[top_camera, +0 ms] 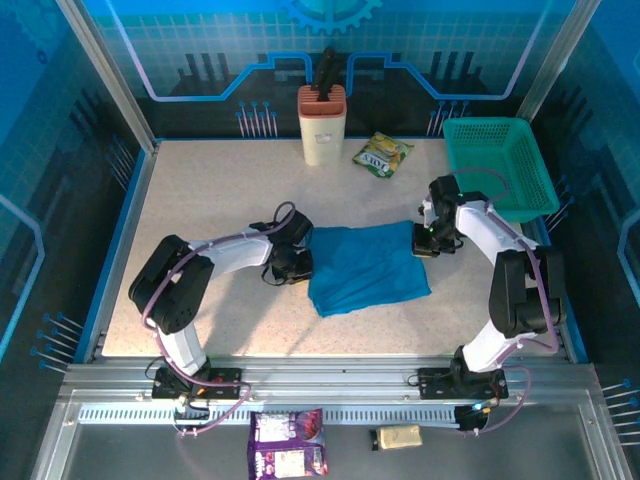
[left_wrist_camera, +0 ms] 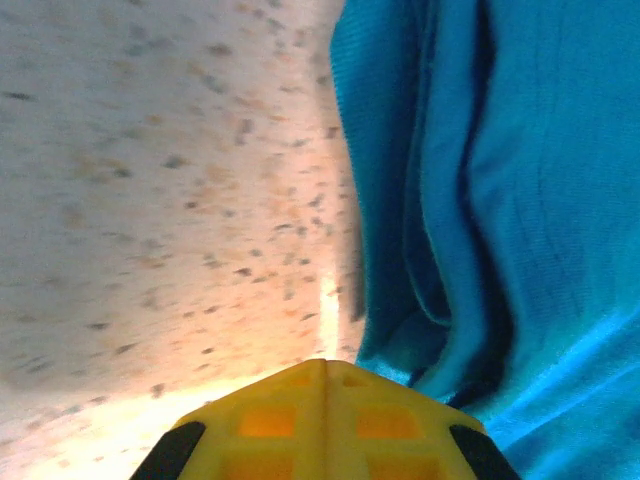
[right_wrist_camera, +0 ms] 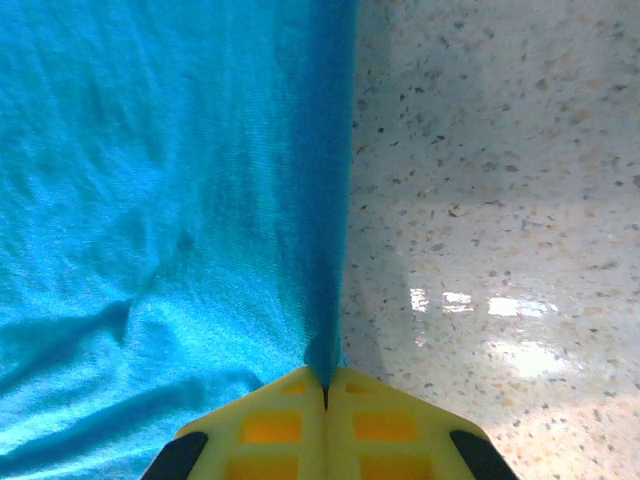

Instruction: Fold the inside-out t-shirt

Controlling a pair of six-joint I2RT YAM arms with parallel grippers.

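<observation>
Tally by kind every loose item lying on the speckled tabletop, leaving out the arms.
Blue t-shirt: 1
Green snack packet: 1
Knife block: 1
Teal mesh basket: 1
Total: 4
</observation>
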